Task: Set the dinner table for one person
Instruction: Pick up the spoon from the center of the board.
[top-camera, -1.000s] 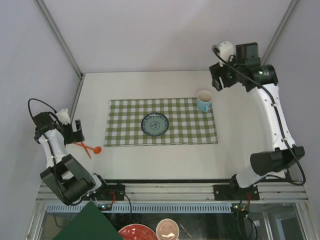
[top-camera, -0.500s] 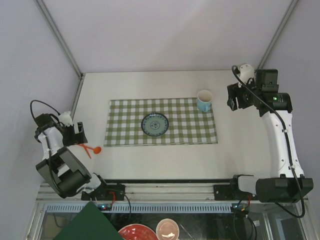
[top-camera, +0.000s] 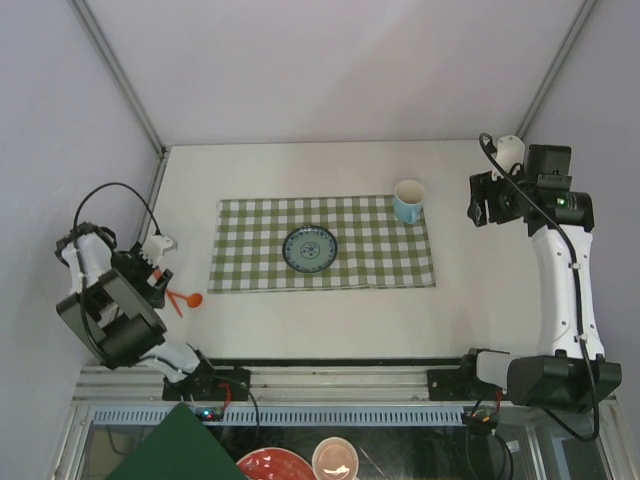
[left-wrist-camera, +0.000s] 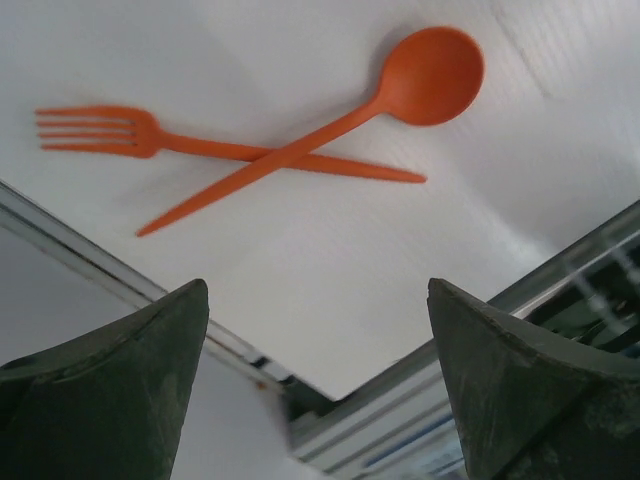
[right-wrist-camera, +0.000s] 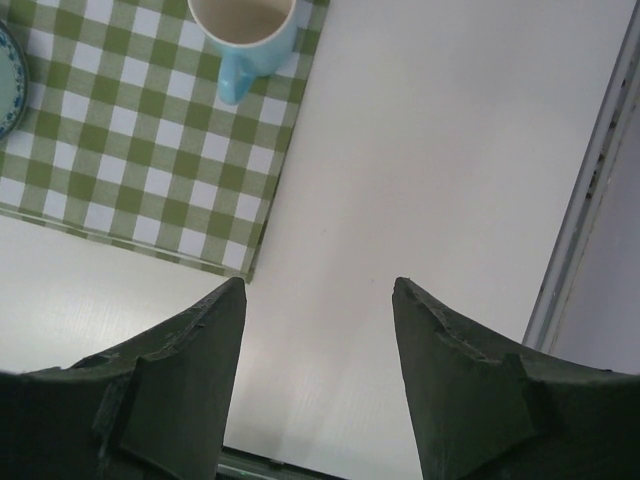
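Table (top-camera: 300, 320): off-white top with a metal frame edge; it fills the cell floor and carries every item below.
Cloth (top-camera: 370, 255): green-and-white check, spread flat across the middle of the table.
Plate (top-camera: 310, 248): small, blue-patterned, at the centre of the cloth.
Mug (top-camera: 408, 201): light blue, upright, on the cloth's far right corner.
Fork (left-wrist-camera: 200, 147): orange, on bare table just left of the cloth.
Spoon (left-wrist-camera: 340, 124): orange, crossed with the fork, handles touching.
Left gripper (left-wrist-camera: 318, 300): released, jaws wide apart and holding nothing; above the fork and spoon at the table's left edge.
Right gripper (right-wrist-camera: 318, 290): released, jaws apart with nothing between them; over bare table right of the cloth, near the mug.
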